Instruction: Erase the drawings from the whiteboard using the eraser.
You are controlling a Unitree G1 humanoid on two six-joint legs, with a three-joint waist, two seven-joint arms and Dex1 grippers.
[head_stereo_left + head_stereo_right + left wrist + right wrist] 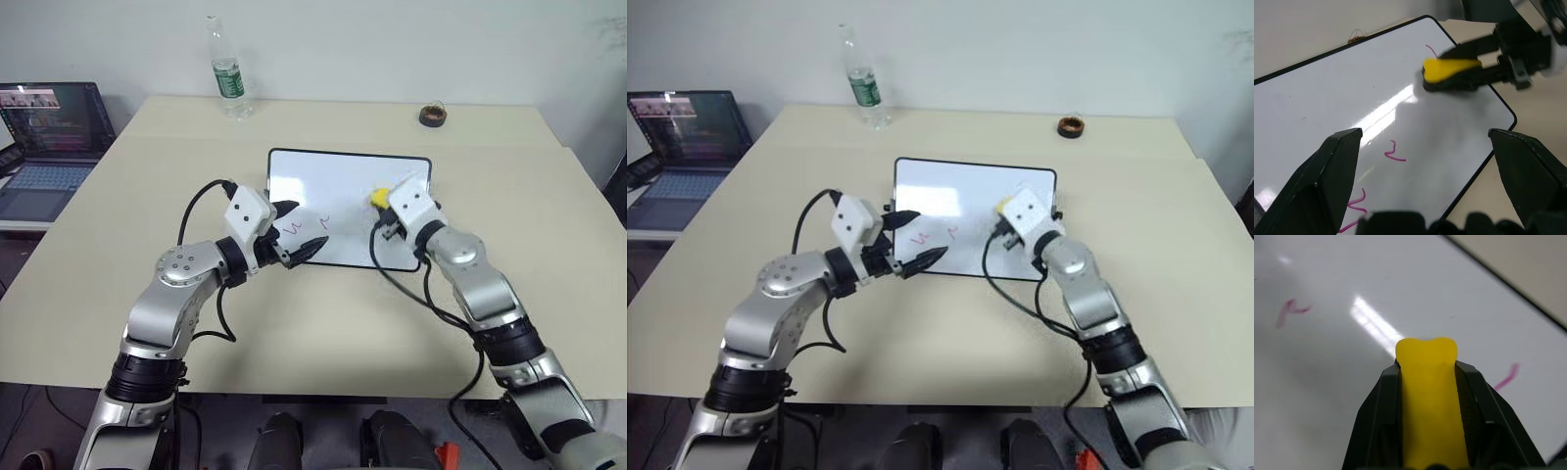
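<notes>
The whiteboard (338, 176) stands tilted in the middle of the table. Small pink drawings sit on it: a squiggle (292, 229) and a short stroke (325, 221) near its front left, and another stroke (1508, 377) close to the eraser. My right gripper (383, 205) is shut on the yellow eraser (377, 197), held over the board's right part with its tip (1426, 350) at the surface. My left gripper (309, 223) hangs open above the board's near left corner, its fingers (1342, 147) astride the squiggles with nothing between them.
A clear plastic bottle (228, 73) stands at the table's far edge. A dark brown ring (432, 115) lies at the far right. An open laptop (49, 137) sits on a side surface to the left. Bare tan tabletop (323, 323) surrounds the board.
</notes>
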